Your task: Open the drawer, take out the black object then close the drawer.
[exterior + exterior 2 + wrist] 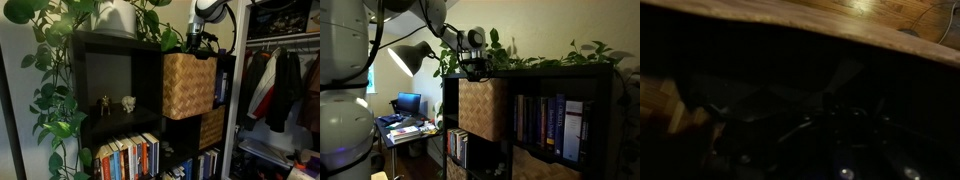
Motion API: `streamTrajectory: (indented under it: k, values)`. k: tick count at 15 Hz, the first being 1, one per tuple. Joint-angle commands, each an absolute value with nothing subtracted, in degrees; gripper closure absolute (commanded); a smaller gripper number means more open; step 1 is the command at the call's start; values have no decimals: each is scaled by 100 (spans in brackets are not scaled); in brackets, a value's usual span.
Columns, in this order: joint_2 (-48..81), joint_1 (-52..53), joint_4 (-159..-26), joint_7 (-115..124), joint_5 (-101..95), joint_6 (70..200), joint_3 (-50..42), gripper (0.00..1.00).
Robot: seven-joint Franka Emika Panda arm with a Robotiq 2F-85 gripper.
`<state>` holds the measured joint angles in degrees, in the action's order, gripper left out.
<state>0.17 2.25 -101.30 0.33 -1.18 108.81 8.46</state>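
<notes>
The drawer (pixel 188 85) sits in the upper middle cubby of the black shelf (pixel 110 38). It is pulled partly out, so its woven front stands nearer than the shelf edge. In both exterior views it looks upright and level (pixel 483 108). What is inside it cannot be seen from these angles.

The gripper (pixel 202 45) reaches down inside the drawer, at its far side near the shelf top. It shows in both exterior views (pixel 473 70), pointing down through the opening. It is dark and small there, and the jaws are nearly shut, but I cannot tell if they hold anything. The wrist view is almost black. Only a light brown band (pixel 840 25) crosses its top, and the fingers are not clear in it.

A leafy plant (pixel 60 60) stands on the shelf top and hangs down its left side. Two small figurines (pixel 117 102) stand in the cubby left of the drawer. Books (pixel 128 158) fill the cubby under them. A darker basket (pixel 212 127) sits below and to the right of the drawer. Clothes (pixel 275 85) hang to the right of the shelf.
</notes>
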Motion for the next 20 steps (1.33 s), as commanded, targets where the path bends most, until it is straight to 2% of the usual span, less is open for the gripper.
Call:
streamTrajectory:
  k: [1, 6, 13, 14, 16, 20]
  values:
    - [-310, 333, -9821, 385, 63, 10350, 722, 96]
    - [-511, 299, -9293, 734, 15, 9966, 690, 93]
    - [-466, 270, -8752, 1069, -38, 9608, 605, 95]
    - [-467, 271, -8775, 1087, -8, 9504, 592, 69]
    - [-473, 270, -8876, 1050, 80, 9383, 562, 65]
    - [-373, 266, -9200, 1000, 316, 9633, 518, 40]
